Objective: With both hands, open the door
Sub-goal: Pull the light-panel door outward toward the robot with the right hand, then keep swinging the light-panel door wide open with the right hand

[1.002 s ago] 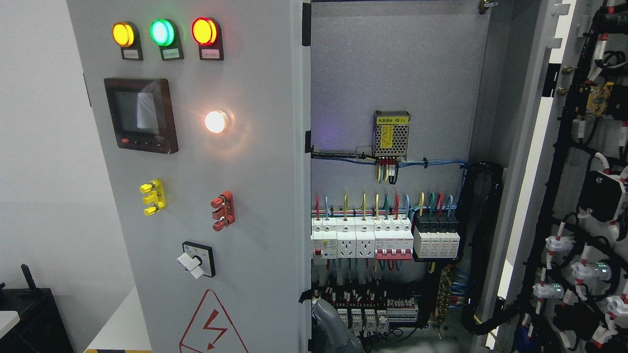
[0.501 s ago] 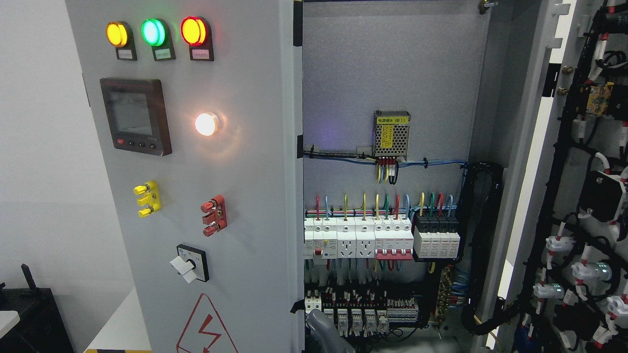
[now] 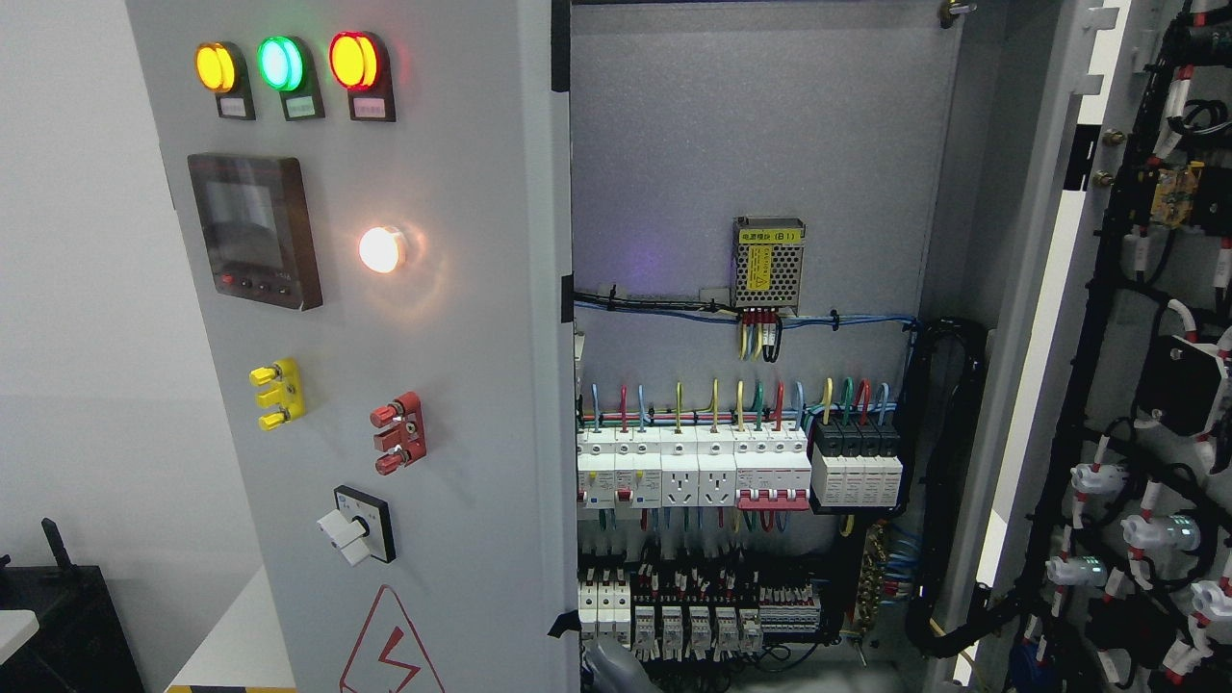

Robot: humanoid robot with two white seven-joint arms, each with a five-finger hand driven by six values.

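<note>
The left door, a grey panel swung partly open, fills the picture's left half; its free edge stands just left of the breakers. The right door is seen folded well back at the right edge, wiring side outward. A grey rounded shape, probably a hand, shows at the bottom edge just inside the left door's free edge; which arm it belongs to, and whether it is open or closed, cannot be told. On the door's face are three lamps, a meter and a rotary switch. The push is judged best applied low on the inner edge, outward along the hinge arc, with contact kept clear of the wiring.
</note>
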